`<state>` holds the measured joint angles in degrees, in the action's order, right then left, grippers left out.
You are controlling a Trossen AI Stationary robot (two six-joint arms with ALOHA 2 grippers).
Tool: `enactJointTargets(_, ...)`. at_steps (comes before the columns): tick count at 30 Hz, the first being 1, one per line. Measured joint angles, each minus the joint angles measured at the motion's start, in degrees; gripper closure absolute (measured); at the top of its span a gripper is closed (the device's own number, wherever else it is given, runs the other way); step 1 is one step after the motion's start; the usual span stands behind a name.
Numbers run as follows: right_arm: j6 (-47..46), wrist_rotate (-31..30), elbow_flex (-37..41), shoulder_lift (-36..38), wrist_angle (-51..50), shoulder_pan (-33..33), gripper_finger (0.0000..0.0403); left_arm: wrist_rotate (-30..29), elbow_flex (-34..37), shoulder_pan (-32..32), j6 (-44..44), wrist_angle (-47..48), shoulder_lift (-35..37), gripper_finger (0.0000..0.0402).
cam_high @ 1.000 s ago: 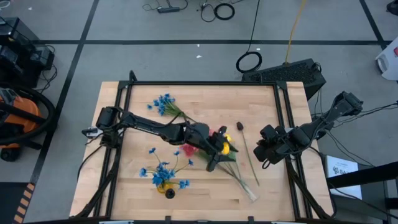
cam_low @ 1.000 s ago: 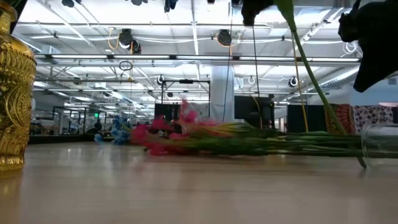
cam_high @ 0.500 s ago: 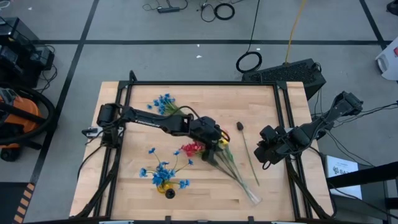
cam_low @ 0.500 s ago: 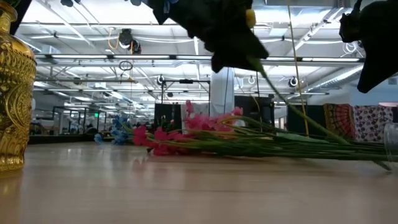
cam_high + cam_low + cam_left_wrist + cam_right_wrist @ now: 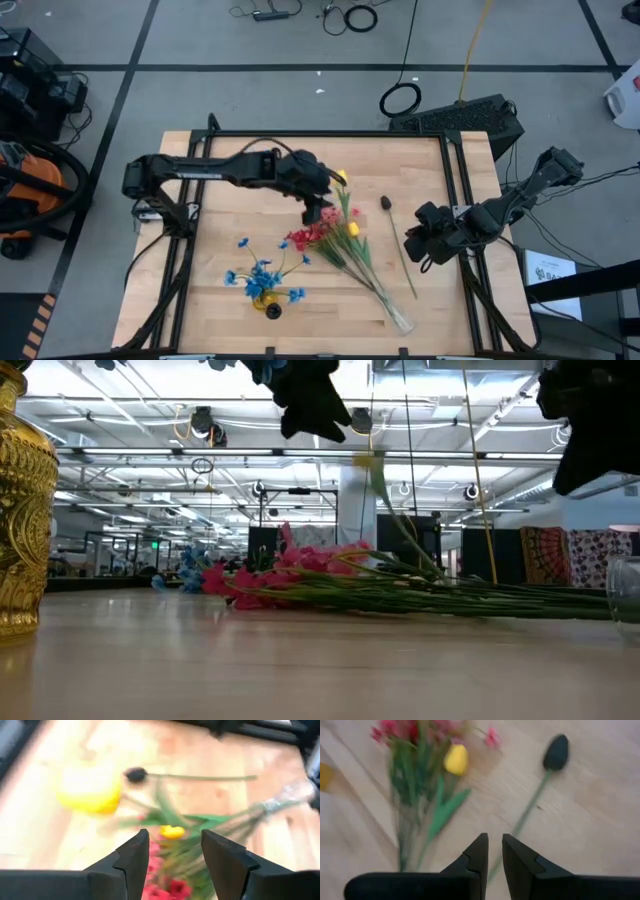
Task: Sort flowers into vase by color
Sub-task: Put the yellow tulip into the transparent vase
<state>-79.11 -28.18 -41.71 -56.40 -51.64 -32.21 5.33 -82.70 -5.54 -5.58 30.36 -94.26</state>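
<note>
With fingers spread and empty, the left gripper (image 5: 322, 212) hovers above the pink, red and yellow flowers (image 5: 335, 240) lying mid-table, moving away toward the far left, while the right gripper (image 5: 417, 247) waits nearly closed and empty.

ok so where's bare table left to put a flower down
Free: the far right corner past the dark bud, the far strip behind the left gripper, and the near right corner beside the clear vase. Crowded: the middle, under the pink and red bunch, and near left around the gold vase of blue flowers.
</note>
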Motion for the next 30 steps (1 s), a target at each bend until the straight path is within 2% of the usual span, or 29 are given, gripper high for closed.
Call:
enactJointTargets(7, 3.6, -1.9, 0.0, -1.5, 11.0, 1.3, 0.0346, -2.4, 0.1, -2.7, 0.4, 10.5, 3.2, 0.0217)
enactJointTargets(13, 18.0, -1.2, 0.0, -6.1, 29.6, 6.0, 0.0304, -2.0, 0.1, -4.6, 5.2, 16.4, 4.2, 0.0217)
enactJointTargets(16, 24.4, 0.8, -2.4, -9.6, 33.4, 9.4, 0.0277, -1.5, 1.6, -5.5, 7.9, 17.0, 5.0, 0.0217)
enactJointTargets(18, 26.4, 1.5, -6.4, -12.5, 30.0, 11.1, 0.0264, -1.3, 3.8, -6.5, 9.3, 16.5, 6.1, 0.0217)
enactJointTargets(23, 30.0, 5.0, -21.4, -21.7, 13.4, 14.6, 0.0248, -0.7, 12.2, -9.9, 10.6, 12.9, 11.3, 0.0217)
enactJointTargets(27, 24.5, 11.8, -33.5, -29.4, -3.1, 16.5, 0.0233, 1.7, 19.4, -12.5, 10.6, 9.1, 17.7, 0.0217)
enactJointTargets(30, 20.8, 17.7, -39.3, -33.7, -13.6, 16.9, 0.0213, 1.8, 23.8, -13.8, 10.6, 7.8, 22.1, 0.0217)
